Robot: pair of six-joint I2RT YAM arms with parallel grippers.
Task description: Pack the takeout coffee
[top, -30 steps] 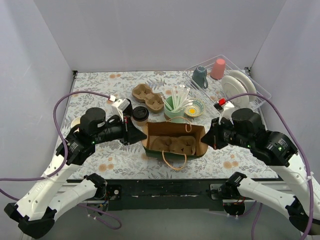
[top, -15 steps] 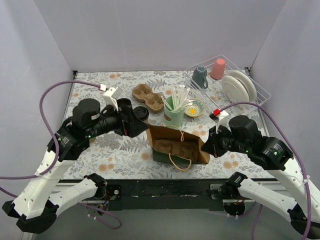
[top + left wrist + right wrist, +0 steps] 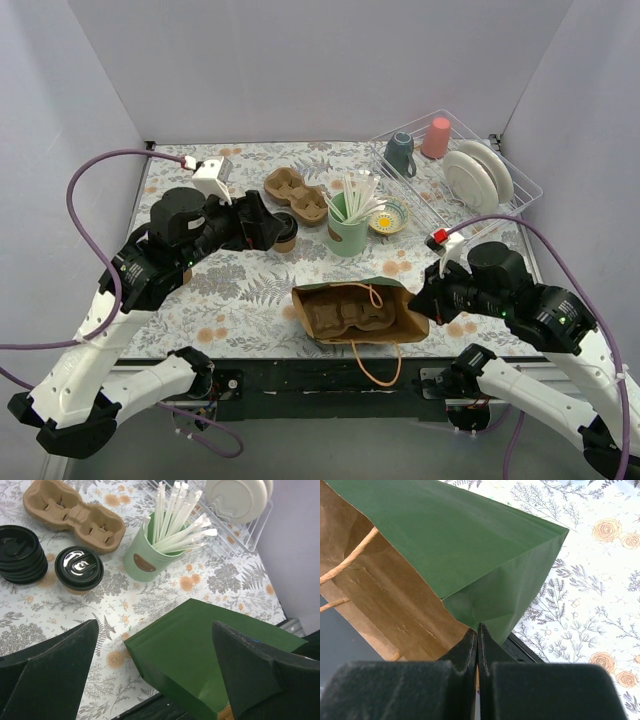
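The takeout coffee (image 3: 78, 568), a brown paper cup with a black lid, stands on the floral table beside a stack of black lids (image 3: 20, 555). In the top view the coffee (image 3: 285, 234) shows just past my left gripper (image 3: 266, 230). That gripper (image 3: 155, 625) is open and empty, hovering above the table behind the green paper bag (image 3: 210, 650). The bag (image 3: 400, 318) sits at the near edge, its mouth facing up, with a cardboard cup carrier (image 3: 345, 313) inside. My right gripper (image 3: 478, 630) is shut on the bag's right corner (image 3: 485, 605).
A second cardboard carrier (image 3: 296, 195) lies behind the coffee. A green cup of straws (image 3: 350, 222) and a small bowl (image 3: 388, 216) stand mid-table. The wire rack (image 3: 520, 190) at back right holds a teal mug (image 3: 400, 153), a pink cup (image 3: 436, 137) and plates (image 3: 478, 175).
My left gripper let go of the bag's left edge, opened wide and drew back to the left. My right gripper pulled the bag toward the near table edge.
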